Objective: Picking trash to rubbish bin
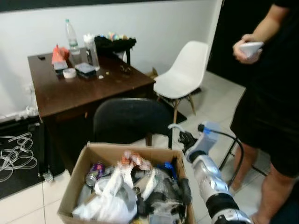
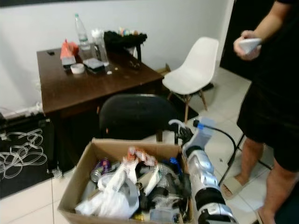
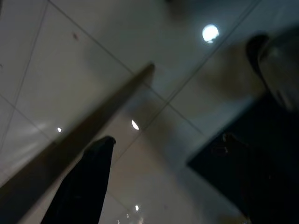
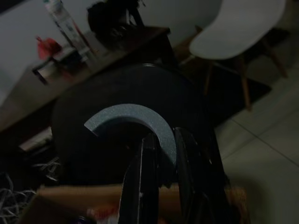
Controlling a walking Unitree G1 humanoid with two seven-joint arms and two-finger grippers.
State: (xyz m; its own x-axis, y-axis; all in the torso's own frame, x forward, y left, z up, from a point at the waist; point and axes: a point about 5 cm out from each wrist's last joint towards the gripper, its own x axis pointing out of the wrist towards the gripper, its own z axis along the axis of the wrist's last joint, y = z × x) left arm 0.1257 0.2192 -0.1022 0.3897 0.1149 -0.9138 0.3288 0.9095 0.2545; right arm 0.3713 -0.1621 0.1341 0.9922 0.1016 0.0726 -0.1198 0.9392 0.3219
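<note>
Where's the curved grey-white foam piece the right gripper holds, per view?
Left eye view: curved grey-white foam piece at right gripper, over the cardboard box's far right corner.
Right eye view: same spot.
Right wrist view: centre, pinched between fingers.
Left wrist view: not in it.
Shared landmark: black chair, behind it.

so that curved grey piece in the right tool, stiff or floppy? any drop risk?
The curved grey piece probably is stiff: it keeps its arc with only one end pinched by the right tool. It looks matte and foam-like, so likely light and not slippery. Held at one end, it could pivot; over the cardboard box, a drop seems harmless.
</note>
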